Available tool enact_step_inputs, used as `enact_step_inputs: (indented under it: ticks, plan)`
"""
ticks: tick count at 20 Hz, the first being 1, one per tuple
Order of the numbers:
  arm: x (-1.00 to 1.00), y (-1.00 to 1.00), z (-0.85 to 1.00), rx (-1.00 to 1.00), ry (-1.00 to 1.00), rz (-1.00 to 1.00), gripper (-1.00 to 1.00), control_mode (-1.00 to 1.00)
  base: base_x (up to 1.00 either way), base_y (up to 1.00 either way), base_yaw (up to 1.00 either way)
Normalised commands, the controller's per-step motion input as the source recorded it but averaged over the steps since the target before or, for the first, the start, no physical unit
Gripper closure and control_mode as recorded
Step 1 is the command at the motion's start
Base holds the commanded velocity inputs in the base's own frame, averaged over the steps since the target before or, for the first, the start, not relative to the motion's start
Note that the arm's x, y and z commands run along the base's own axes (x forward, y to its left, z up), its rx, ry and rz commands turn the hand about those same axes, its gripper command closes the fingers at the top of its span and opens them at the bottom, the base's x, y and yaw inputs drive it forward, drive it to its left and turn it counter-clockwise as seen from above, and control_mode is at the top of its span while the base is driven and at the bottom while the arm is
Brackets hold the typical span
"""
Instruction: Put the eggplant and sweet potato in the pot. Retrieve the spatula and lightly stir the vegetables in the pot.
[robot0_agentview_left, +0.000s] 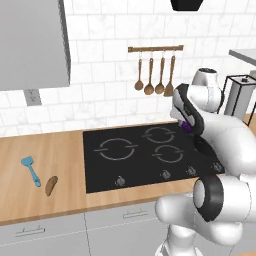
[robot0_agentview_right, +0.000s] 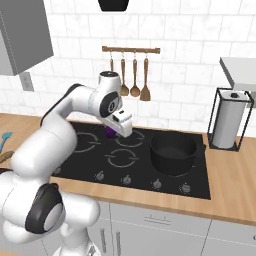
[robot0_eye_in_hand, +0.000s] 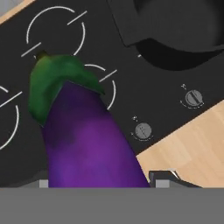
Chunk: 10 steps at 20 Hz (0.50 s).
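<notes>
The wooden surface (robot0_agentview_left: 55, 155) carried a black cooktop (robot0_agentview_left: 135, 155). The pot (robot0_agentview_right: 173, 152) sat on the cooktop's right side. The end effector (robot0_agentview_right: 116, 131) hung above the cooktop's middle, clenched on the eggplant (robot0_eye_in_hand: 83, 140), green cap pointing outward. The sweet potato (robot0_agentview_left: 51, 185) lay left of the cooktop, just beside the spatula (robot0_agentview_left: 31, 170).

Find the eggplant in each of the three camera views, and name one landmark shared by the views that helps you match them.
Left base view: a sliver of the eggplant peeks out beside the arm, right of centre, over the cooktop.
Right base view: purple patch under the gripper, left of the pot.
Hand view: large, lower left, green cap pointing up.
Shared landmark: the black cooktop with its ring burners.
</notes>
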Motion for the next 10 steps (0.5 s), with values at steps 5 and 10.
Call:
enact_step_inputs:
  ticks: [5,10]
  plan:
    - [0.39,-1.00,-0.02,0.00,0.00,-0.06,1.00,-1.00,0.00,0.00,0.00]
    - [0.39,-1.00,-0.08,0.00,0.00,-0.04,1.00,-1.00,0.00,0.00,0.00]
